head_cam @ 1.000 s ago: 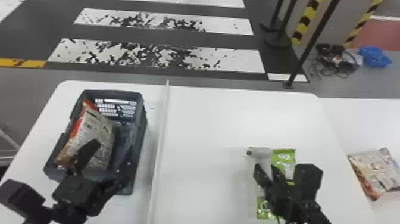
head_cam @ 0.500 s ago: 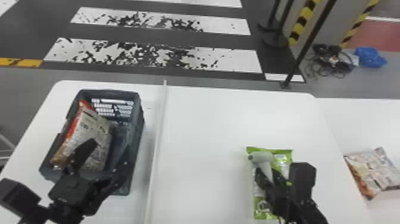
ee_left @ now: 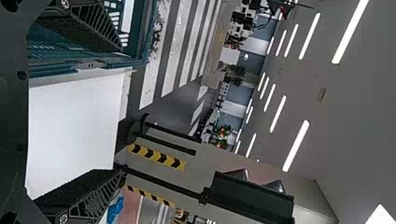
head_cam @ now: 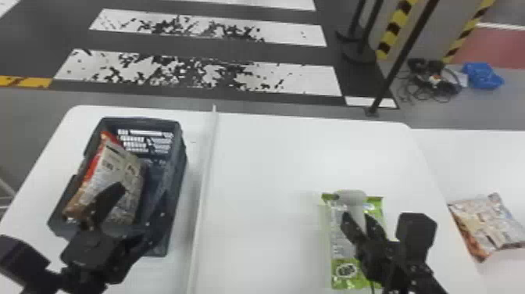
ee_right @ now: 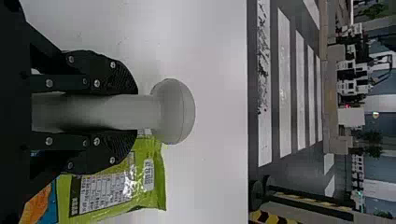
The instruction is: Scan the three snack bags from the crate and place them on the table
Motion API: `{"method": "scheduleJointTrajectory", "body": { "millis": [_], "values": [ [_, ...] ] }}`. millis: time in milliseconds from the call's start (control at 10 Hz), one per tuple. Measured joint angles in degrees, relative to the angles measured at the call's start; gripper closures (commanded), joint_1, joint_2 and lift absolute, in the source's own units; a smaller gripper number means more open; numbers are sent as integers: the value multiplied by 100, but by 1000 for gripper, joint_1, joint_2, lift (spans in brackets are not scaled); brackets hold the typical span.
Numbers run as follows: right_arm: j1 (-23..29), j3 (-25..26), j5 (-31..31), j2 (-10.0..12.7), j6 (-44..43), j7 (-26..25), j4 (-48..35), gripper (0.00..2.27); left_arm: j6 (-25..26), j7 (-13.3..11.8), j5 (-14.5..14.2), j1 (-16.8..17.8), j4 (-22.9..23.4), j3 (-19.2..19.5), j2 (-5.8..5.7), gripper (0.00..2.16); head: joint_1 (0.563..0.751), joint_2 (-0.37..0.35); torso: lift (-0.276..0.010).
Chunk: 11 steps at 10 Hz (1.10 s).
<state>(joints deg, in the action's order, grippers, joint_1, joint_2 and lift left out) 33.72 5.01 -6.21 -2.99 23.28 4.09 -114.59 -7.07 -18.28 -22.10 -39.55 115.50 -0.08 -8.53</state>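
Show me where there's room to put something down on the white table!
The widest bare patch is between the long white strip and the green bag; more lies beyond the bag. It's crowded at the crate, near the left gripper, and around the scanner in the right gripper.

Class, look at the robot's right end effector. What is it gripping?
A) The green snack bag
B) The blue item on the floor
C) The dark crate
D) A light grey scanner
D: the right end effector has its two fingers closed on the light grey scanner, while the green snack bag lies on the table.
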Motion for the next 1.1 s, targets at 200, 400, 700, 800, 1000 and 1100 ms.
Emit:
{"method": "scheduleJointTrajectory", "body": {
  "millis": [200, 400, 700, 800, 1000, 1100],
  "values": [
    [-50, 683, -598, -4, 183, 308, -143, 2199, -13, -17, 0, -29, 35, -5, 0, 70, 695, -184, -37],
    [-406, 1523, -929, -37, 460, 774, 245, 2199, -30, -33, 0, -69, 65, 8, 0, 70, 695, -261, -37],
    [-803, 2365, -1160, -433, 612, 1189, 1124, 2199, -17, -69, 4, -109, 119, 9, -4, 70, 695, -350, -37],
    [-941, 2529, -1210, -619, 589, 1431, 1540, 2199, -17, -66, 4, -113, 123, 9, -2, 70, 695, -350, -37],
    [-1140, 2616, -1213, -890, 231, 1638, 2328, 2199, -5, -70, 15, -114, 124, 8, -1, 70, 695, -350, -37],
    [-1197, 2601, -1175, -950, 0, 1661, 2595, 2196, -1, -70, 23, -115, 126, 7, -1, 70, 695, -350, -37]
  ]
}}
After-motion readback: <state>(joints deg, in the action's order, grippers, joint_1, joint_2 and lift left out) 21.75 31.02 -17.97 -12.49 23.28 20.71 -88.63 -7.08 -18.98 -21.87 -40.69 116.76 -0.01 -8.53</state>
